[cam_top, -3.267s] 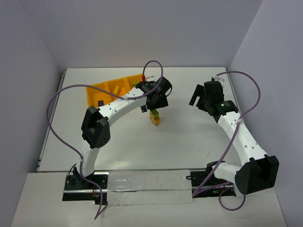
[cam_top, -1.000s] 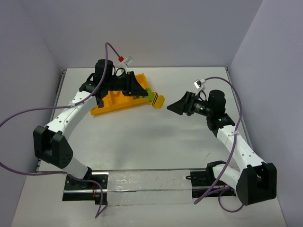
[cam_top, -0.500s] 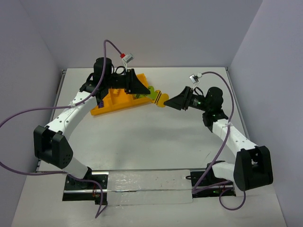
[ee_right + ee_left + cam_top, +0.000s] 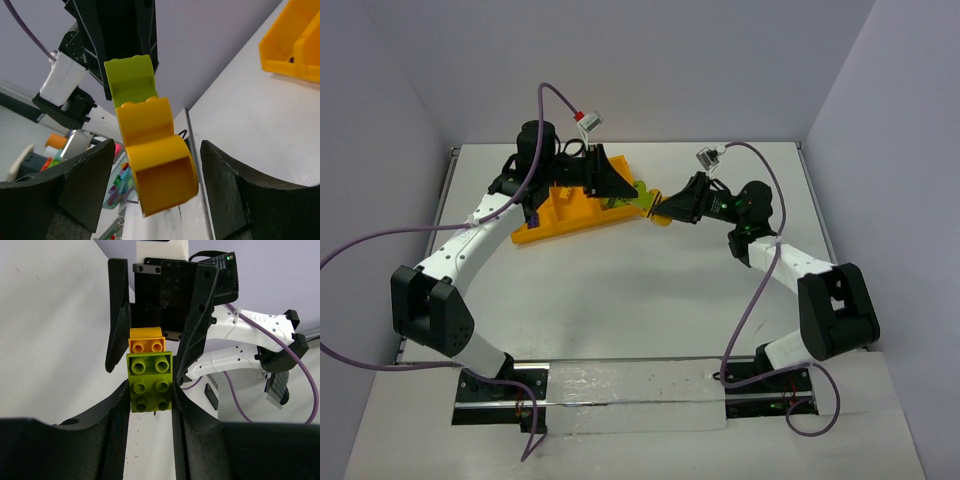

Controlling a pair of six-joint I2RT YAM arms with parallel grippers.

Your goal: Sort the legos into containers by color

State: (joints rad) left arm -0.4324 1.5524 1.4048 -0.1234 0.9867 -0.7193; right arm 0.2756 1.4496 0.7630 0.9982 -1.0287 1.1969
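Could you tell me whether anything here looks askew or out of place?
The orange tray sits skewed to the edges of the table. The green-and-yellow lego stack hangs in mid-air, pinched by the left gripper.

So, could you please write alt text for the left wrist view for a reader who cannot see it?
The left end effector grips a lime green brick, with an orange-yellow brick stacked on its far end. The right end effector faces it, open jaws flanking the orange-yellow brick without clearly touching it, over a white table.
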